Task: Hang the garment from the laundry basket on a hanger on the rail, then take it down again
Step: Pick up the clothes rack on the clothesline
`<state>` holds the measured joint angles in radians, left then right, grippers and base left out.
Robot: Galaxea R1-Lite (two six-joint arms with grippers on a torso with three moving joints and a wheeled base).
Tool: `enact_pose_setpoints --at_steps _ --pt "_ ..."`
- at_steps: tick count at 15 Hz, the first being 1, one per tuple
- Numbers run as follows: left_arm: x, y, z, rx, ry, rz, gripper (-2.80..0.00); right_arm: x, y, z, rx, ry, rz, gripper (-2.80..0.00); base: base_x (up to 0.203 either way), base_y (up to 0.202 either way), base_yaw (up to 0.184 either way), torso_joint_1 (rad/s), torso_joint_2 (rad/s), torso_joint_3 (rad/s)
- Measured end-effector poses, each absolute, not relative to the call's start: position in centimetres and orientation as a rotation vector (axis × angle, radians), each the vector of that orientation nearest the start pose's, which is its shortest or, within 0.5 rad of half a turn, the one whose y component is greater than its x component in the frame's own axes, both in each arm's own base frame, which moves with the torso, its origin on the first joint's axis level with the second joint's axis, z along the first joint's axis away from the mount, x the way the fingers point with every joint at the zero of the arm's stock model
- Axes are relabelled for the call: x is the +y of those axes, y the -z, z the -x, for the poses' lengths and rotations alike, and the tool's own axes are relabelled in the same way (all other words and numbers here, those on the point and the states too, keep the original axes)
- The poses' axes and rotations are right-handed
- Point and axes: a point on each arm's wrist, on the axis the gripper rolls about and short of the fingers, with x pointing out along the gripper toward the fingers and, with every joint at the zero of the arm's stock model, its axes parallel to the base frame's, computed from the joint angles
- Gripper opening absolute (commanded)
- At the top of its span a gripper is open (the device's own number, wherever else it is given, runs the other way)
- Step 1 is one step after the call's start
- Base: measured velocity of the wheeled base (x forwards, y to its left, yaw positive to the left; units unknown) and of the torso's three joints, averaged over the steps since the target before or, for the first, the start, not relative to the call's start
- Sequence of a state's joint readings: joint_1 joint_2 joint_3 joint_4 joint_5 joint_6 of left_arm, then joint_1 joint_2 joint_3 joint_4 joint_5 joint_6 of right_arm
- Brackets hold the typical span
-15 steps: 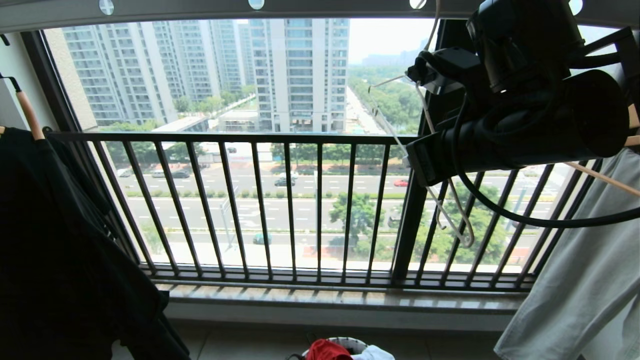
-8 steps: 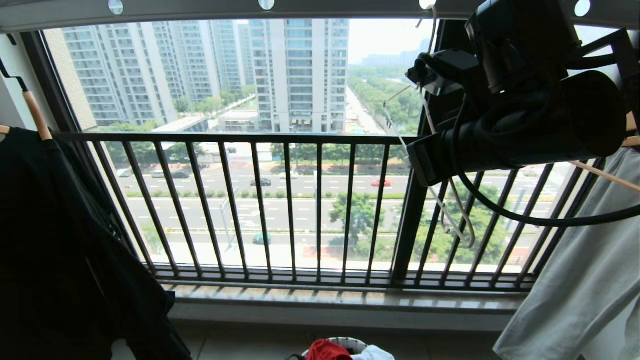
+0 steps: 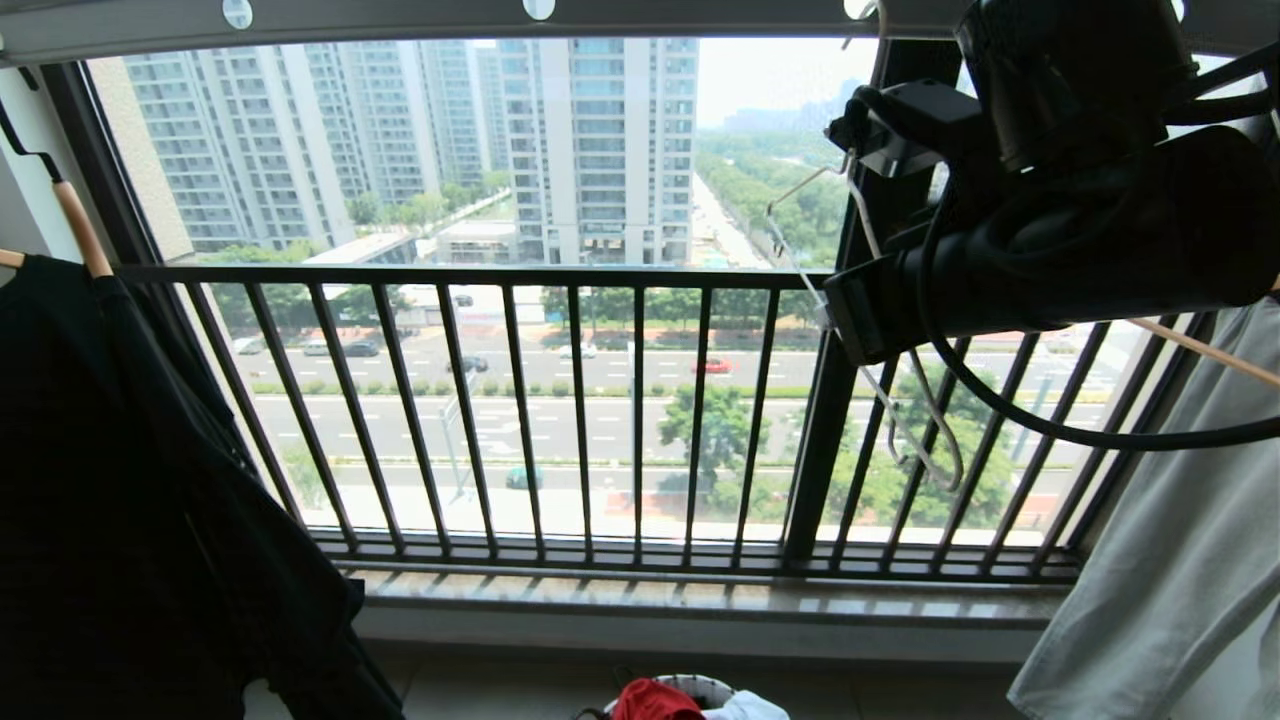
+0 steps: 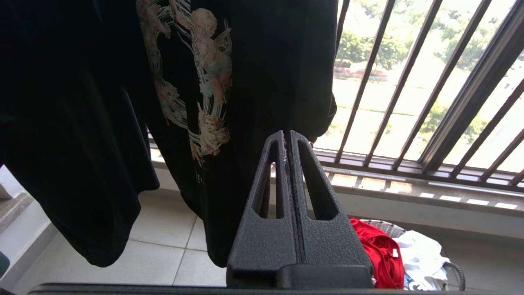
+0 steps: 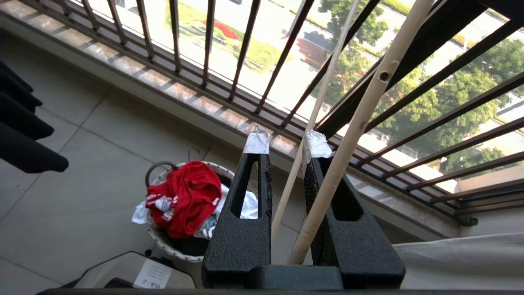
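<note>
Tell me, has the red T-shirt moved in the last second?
No. In the head view the garment lies in the same spot in the laundry basket, against its white rim, below the window sill.

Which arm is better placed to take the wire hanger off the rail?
Right. The right gripper is up at the hanger under the rail; the left gripper is shut, low beside the black T-shirt.

The big black right arm (image 3: 1080, 230) covers the middle of the hanger (image 3: 925, 440), so its thin wire shows only above and below. The laundry basket (image 3: 700, 685) is cut off at the bottom edge (only its rim shows). The red garment (image 3: 655, 702) is cut off there too.
</note>
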<state>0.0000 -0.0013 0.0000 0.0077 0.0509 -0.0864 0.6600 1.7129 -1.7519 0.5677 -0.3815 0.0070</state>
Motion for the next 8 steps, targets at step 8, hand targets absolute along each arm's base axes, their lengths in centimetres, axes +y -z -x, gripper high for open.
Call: enact_pose_setpoints --at_steps 8 --pt "0.1 -7.5 2.3 0.004 -0.051 0.086 -2.80 17.3 -34.0 -22.9 0.425 -0.286 0.245 -2.80 0.000 0.000 0.000 0.000 0.00 0.000"
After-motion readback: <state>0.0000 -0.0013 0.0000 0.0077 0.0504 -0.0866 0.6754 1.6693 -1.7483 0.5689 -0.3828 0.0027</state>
